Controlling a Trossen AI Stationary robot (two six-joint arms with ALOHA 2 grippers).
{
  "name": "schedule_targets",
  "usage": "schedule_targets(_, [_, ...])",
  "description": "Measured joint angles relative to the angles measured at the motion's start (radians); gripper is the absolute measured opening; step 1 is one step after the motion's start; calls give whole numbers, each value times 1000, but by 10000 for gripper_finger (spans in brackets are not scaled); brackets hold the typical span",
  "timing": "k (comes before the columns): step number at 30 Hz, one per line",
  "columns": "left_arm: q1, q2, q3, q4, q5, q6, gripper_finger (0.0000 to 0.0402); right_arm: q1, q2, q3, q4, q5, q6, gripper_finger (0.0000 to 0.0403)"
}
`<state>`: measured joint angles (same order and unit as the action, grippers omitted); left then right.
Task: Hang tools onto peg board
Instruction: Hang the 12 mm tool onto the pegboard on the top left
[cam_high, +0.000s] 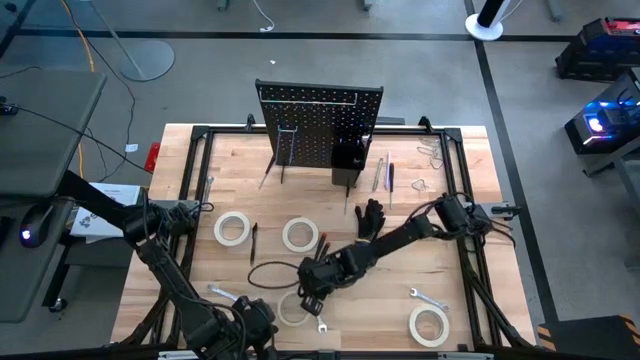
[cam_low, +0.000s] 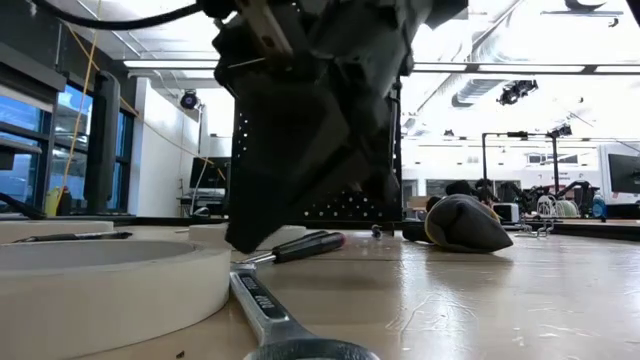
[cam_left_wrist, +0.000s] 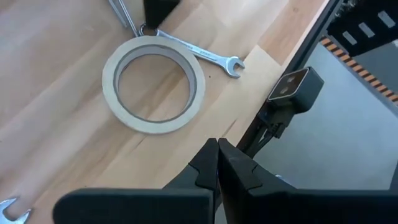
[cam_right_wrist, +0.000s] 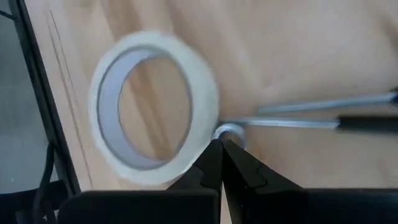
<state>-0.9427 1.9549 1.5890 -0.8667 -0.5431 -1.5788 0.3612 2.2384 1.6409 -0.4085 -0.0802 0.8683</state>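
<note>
The peg board (cam_high: 320, 125) stands upright at the table's far edge. Near the front edge lies a white tape roll (cam_right_wrist: 152, 106), flat on the wood. A silver wrench (cam_left_wrist: 205, 57) lies beside it, with its ring end (cam_right_wrist: 229, 132) at the roll's rim. My right gripper (cam_right_wrist: 219, 143) is shut and slants down over that ring end and the rim, filling the low view (cam_low: 300, 120). My left gripper (cam_left_wrist: 217, 143) is also shut and holds nothing. It hangs above the table's near edge (cam_high: 265, 322), a little short of the same roll (cam_left_wrist: 153, 84). My right gripper's shut fingertips (cam_right_wrist: 211, 155) stand at the tape roll's outer rim (cam_right_wrist: 205, 134), next to the wrench's ring end, coming slanted from above. I cannot tell whether they touch either one.
More tape rolls (cam_high: 232, 229) (cam_high: 300, 235) (cam_high: 430, 325), other wrenches (cam_high: 222, 295) (cam_high: 428, 298), a black glove bundle (cam_high: 370, 218), a red-tipped screwdriver (cam_low: 300, 245) and a black cable loop (cam_high: 275, 275) lie about. The black table frame (cam_high: 470, 190) runs around the wood, and a small camera (cam_left_wrist: 292, 93) sits at its near edge.
</note>
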Motion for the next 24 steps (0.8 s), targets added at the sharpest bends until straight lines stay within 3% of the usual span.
schedule_targets(9, [4,0,0,0,0,-17,0,-16,0,0,-33,-54,-58,0])
schedule_targets(24, [32,0,0,-4,-15,-16,0,-14,0,0,-20,-23,-39,0])
